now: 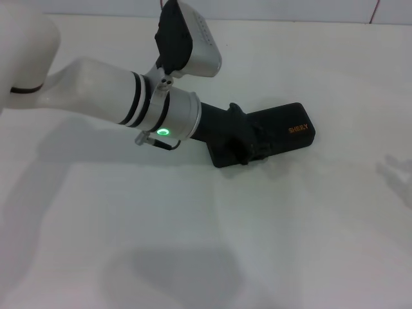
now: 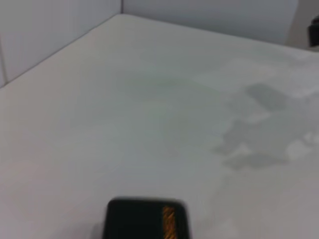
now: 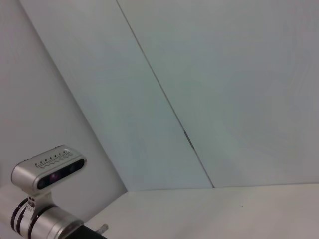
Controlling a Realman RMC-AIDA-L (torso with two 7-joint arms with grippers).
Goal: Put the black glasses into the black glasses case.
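Observation:
The black glasses case lies on the white table right of centre, with orange lettering on its lid. The lid looks closed. My left gripper reaches in from the left and sits low over the case's near-left end, black against black. The left wrist view shows only the case's lettered end. The black glasses are not visible in any view. My right gripper is out of view.
The white table spreads around the case. A faint grey shadow lies at the right edge. Walls border the table's far side. The right wrist view shows the left arm's wrist camera and walls.

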